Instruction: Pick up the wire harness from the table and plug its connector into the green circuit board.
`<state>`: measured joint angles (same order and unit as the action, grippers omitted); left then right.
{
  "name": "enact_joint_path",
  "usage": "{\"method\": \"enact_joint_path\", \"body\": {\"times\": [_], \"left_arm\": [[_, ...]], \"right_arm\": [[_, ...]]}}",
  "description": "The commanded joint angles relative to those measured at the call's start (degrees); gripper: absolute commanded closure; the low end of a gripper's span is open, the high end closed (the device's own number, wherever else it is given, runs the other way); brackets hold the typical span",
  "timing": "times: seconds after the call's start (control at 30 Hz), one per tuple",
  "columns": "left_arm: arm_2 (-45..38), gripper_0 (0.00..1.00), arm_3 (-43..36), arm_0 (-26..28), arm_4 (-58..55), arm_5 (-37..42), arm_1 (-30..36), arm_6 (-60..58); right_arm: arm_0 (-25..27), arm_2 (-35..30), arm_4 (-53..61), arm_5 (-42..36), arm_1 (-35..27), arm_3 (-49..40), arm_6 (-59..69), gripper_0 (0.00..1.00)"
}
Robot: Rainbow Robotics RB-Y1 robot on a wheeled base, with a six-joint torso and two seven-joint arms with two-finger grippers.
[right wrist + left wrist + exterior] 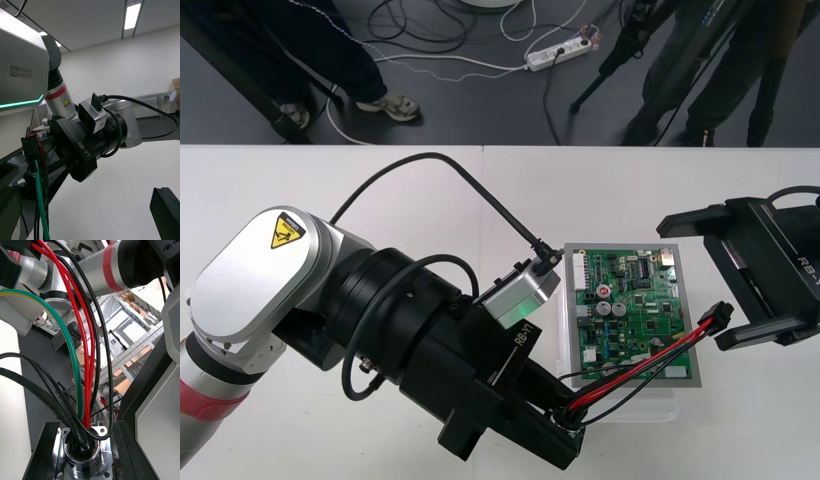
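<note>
Pale table [380, 170] below. Left hand [565, 430] is clamped on the socket [83, 452] of the wire harness [635, 370], so pickup looks done. Right hand [691, 282] gapes empty to the right of the green circuit board [630, 300]. The plug [721, 314], near one right finger, still needs inserting.
</note>
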<state>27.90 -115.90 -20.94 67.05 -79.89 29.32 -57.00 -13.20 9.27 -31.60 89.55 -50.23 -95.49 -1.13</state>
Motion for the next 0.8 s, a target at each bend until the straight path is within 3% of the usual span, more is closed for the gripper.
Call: {"method": "enact_joint_path", "body": {"times": [0.03,0.3,0.8], "left_arm": [[0.93,1.0,-0.38,-2.08,-0.96,3.34,-0.85,-1.44],[1.02,1.0,-0.38,-2.08,-0.7,4.74,-0.85,-1.36],[1.02,1.0,-0.38,-2.08,-0.61,5.01,-0.85,-1.36]], "right_arm": [[-0.07,0.57,1.45,0.45,-2.24,-3.13,-1.77,0.0],[0.02,5.76,6.46,0.45,-2.24,-3.21,-1.24,0.0],[0.45,5.93,11.47,0.45,0.22,-4.09,4.04,0.0]]}}
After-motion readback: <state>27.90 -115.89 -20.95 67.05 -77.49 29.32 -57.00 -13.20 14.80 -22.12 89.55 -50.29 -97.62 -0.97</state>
